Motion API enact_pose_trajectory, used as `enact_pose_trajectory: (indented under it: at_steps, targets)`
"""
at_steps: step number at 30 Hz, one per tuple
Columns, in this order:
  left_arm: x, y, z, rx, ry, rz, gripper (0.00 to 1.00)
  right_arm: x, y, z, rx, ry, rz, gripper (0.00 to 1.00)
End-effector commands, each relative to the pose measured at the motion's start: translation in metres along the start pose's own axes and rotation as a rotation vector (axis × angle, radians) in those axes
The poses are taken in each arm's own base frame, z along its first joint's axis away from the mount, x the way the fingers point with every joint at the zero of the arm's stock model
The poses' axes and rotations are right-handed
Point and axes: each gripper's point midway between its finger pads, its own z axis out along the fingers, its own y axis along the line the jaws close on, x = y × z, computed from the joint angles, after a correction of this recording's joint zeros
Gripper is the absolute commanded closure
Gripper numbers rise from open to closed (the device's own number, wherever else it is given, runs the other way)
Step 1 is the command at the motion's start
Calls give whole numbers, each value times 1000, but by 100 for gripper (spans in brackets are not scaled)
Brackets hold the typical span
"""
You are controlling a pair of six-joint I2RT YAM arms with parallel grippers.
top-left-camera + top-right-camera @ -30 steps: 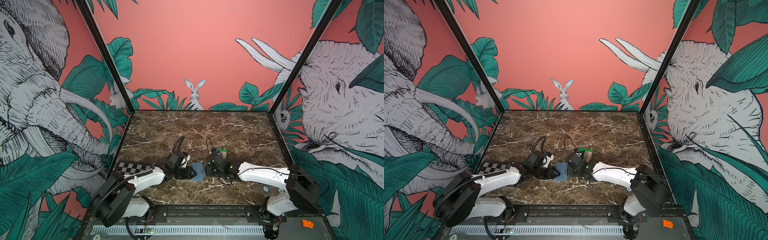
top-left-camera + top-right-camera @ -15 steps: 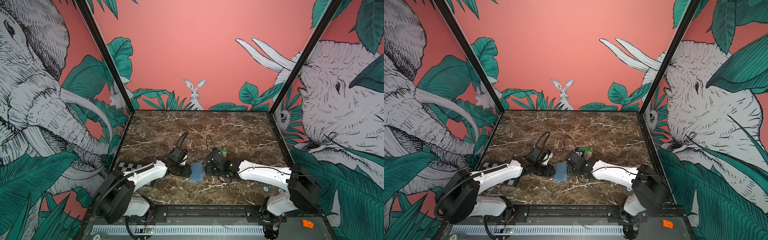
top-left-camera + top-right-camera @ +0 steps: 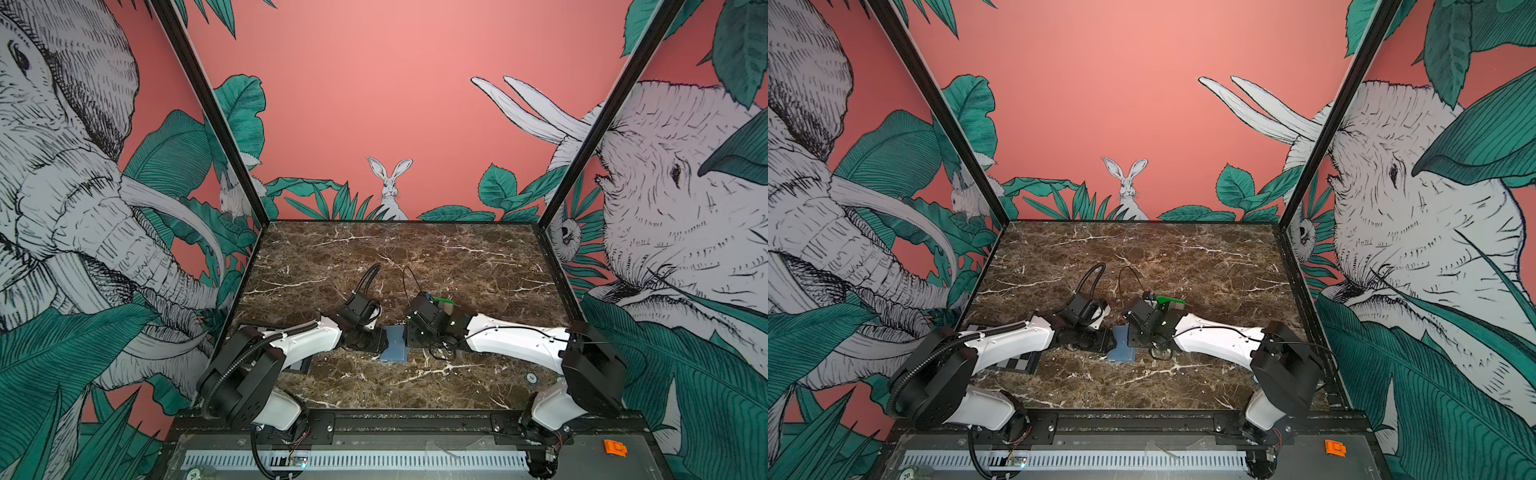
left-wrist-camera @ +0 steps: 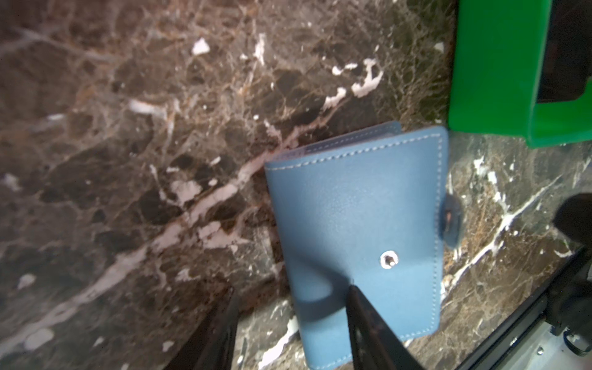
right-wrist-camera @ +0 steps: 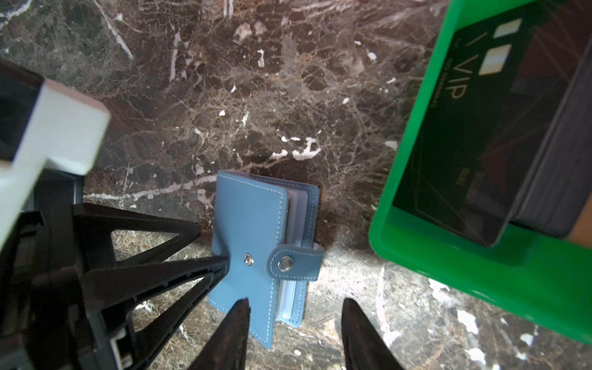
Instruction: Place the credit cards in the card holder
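Barely begun: slate-blue card holder [image 3: 394, 344] lying closed, unsnapped, on bench [image 3: 374, 257] between left tool [image 4: 292, 288] and right tool [image 5: 296, 301], both spread, empty; black VIP card [image 5: 464, 128] and grey cards [image 5: 551, 166] waiting in green tray [image 5: 416, 250], far right of holder.

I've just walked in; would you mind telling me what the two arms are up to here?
Both arms meet over the slate-blue card holder lying on the marble table. The left gripper and right gripper are both open, each with a finger over its cover. Its snap tab is undone and the clear sleeves show. The credit cards, a black VIP one showing, sit in the green tray beside it.
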Motion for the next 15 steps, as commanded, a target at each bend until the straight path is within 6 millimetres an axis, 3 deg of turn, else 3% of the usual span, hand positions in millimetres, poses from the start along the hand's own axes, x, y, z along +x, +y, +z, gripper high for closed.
enact_pose_trajectory:
  at_steps: [1, 11, 15]
  targets:
    - [11, 8, 9, -28, 49, -19, 48, 2, -3, 9, 41, 34, -22, 53]
    - [11, 3, 14, -6, 48, -35, 55, 1, -2, 19, 86, 59, -50, 58]
    - [18, -9, 19, 1, 67, -2, 55, 1, -1, 24, 98, 69, -60, 58]
